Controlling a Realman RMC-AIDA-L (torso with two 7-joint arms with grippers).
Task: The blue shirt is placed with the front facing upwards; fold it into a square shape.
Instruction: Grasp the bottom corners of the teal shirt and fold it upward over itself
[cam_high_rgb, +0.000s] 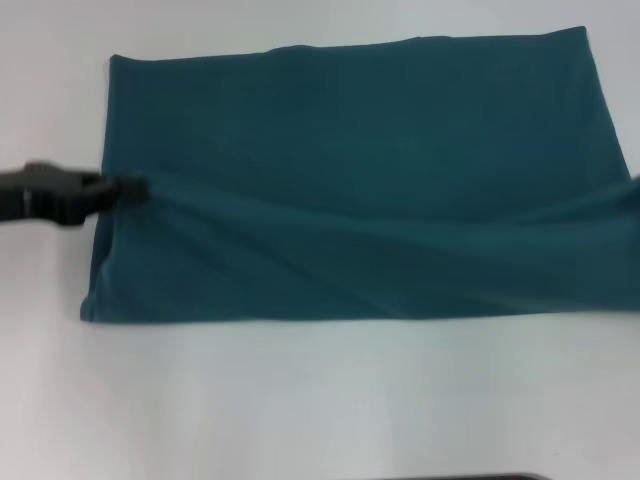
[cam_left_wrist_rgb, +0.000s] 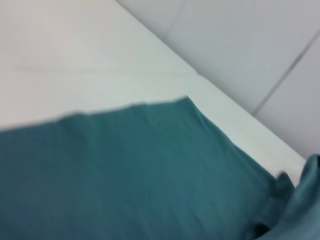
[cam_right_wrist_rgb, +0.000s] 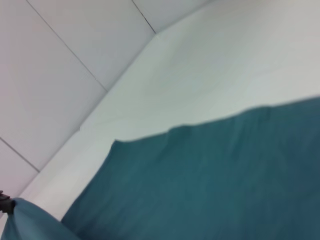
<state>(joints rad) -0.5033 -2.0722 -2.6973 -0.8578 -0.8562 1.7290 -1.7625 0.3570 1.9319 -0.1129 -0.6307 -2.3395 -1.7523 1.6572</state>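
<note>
Pinching the blue shirt (cam_high_rgb: 350, 190) at its left edge, left gripper (cam_high_rgb: 128, 188) lifts mid-fold; right gripper has its fingers shut on the right edge; next, carry both edges across

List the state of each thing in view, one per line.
Shirt: folded into a wide rectangle, flat on the table, creases running from both side edges.
Left gripper: at the shirt's left edge, shut on cloth.
Right gripper: shut on the right edge, which looks pulled up.
Table: white, under the shirt.

The blue shirt (cam_right_wrist_rgb: 210, 180) lies spread on the white table (cam_right_wrist_rgb: 210, 75), both side edges lifted.
</note>
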